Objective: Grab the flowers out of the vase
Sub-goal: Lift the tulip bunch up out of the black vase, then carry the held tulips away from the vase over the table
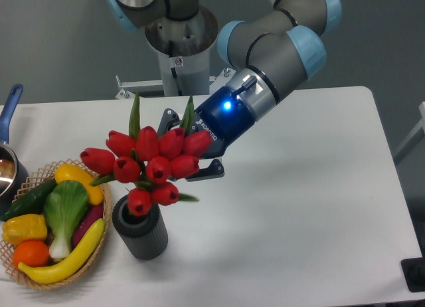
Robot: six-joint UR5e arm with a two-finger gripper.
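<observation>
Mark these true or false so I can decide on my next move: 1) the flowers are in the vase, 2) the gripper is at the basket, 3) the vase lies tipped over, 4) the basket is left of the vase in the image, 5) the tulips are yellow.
1) The flowers are in the vase: true, the lowest buds sit at its rim.
2) The gripper is at the basket: false, it is behind the flowers, its fingers partly hidden by the buds.
3) The vase lies tipped over: false, it stands upright on the table.
4) The basket is left of the vase in the image: true.
5) The tulips are yellow: false, they are red.
</observation>
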